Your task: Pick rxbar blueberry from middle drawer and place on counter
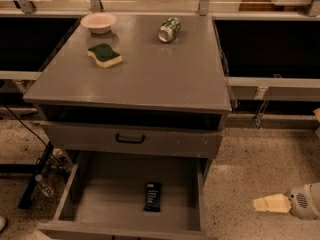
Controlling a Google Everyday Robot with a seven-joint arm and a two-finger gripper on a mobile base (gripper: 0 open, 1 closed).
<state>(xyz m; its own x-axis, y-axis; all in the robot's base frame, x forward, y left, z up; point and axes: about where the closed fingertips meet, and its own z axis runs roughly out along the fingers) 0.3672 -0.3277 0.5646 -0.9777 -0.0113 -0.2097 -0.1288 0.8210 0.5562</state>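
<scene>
The rxbar blueberry [153, 196], a dark wrapper with pale lettering, lies flat on the floor of the middle drawer [110, 204], near its front and right of centre. That drawer is pulled out below the cabinet. The counter [150, 71] is the grey top above it. My gripper [270, 203], cream-tipped on a white body, hangs low at the right edge of the view over the speckled floor. It is well to the right of the drawer and apart from the bar.
On the counter sit a green-topped yellow sponge [105, 55], a pale bowl [98, 22] and a tipped green can [169, 29]. A shut drawer front with a black handle [130, 139] overhangs the back of the open drawer. A bottle [44, 185] and cables lie at floor left.
</scene>
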